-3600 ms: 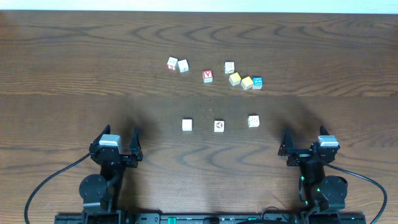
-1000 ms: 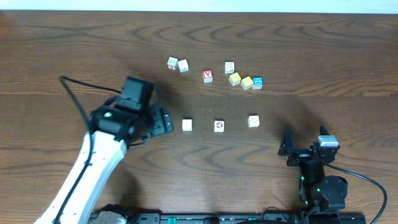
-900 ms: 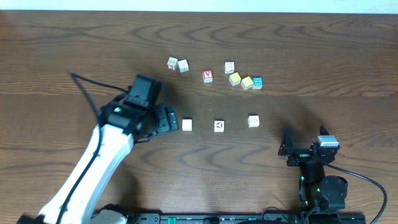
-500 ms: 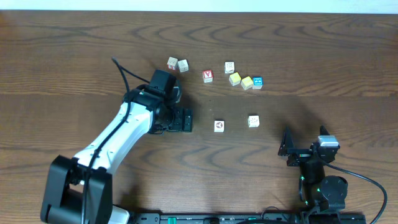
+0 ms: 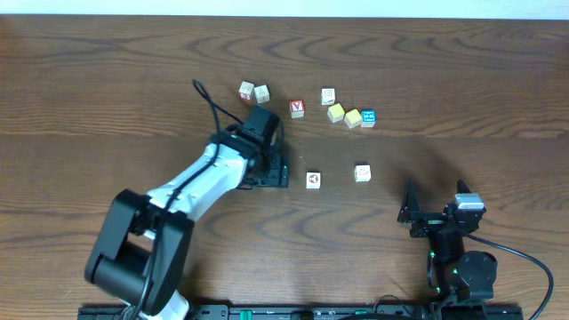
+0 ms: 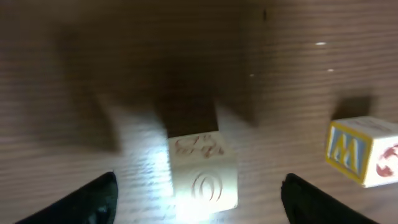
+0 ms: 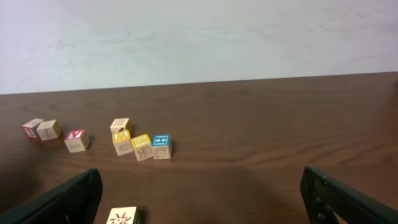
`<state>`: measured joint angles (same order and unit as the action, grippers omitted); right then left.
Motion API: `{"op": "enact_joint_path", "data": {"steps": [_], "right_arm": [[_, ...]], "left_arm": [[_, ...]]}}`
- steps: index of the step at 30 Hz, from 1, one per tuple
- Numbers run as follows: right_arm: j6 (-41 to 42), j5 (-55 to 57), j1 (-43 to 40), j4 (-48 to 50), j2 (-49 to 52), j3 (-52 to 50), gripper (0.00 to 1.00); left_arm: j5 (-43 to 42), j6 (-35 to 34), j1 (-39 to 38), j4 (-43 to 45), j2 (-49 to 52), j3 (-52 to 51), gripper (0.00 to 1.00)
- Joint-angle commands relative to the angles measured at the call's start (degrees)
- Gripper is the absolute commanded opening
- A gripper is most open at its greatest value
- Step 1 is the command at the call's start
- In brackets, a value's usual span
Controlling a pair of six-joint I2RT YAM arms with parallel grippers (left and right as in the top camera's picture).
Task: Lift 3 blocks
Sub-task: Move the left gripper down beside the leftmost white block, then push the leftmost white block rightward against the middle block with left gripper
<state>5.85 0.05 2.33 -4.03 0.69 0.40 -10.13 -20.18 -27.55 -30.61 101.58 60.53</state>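
Note:
My left gripper (image 5: 274, 171) hangs over the spot of the plain-topped block, which it hides in the overhead view. In the left wrist view that cream block (image 6: 202, 174) lies on the table between the dark fingertips (image 6: 93, 199), with a gap on each side; the gripper (image 6: 199, 194) is open. The block with the round reddish mark (image 5: 313, 180) lies just right of it, and the speckled block (image 5: 362, 172) further right. My right gripper (image 5: 440, 210) rests open near the front edge, with the speckled block (image 7: 121, 216) low in its view.
Several other cubes lie at the back: two pale ones (image 5: 254, 92), one with a red letter (image 5: 297, 108), a pale one (image 5: 328, 96), two yellow (image 5: 345, 116) and a blue one (image 5: 368, 118). A cube with a yellow W side (image 6: 364, 151) sits right of the left fingers.
The left arm has swung out from its rest place and rightward across the table, ending over the plain-topped block. The right arm and the blocks have not moved.

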Motion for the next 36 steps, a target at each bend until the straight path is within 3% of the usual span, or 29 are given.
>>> {"op": "enact_joint_path", "data": {"steps": [1,7,12,21,36], "right_arm": [[-0.35,0.74,-0.74,-0.24,-0.37,-0.09,0.99],[-0.35,0.74,-0.74,-0.24,-0.37,-0.09,0.99],[-0.35,0.74,-0.74,-0.24,-0.37,-0.09,0.99],[-0.35,0.74,-0.74,-0.24,-0.37,-0.09,0.99],[-0.35,0.74,-0.74,-0.24,-0.37,-0.09,0.99]], "left_arm": [[2.21,-1.2,-1.07,0.17,1.49,1.42,0.79],[6.78,-4.46,-1.31,0.02,1.73,1.42,0.68],[6.71,-5.86,-1.75,0.26,1.79,1.4,0.52],[6.82,-8.44,-6.03,3.1,1.9,-0.37,0.52],[9.35,-8.41,-5.95,3.54,3.58,-0.39,0.52]]}}
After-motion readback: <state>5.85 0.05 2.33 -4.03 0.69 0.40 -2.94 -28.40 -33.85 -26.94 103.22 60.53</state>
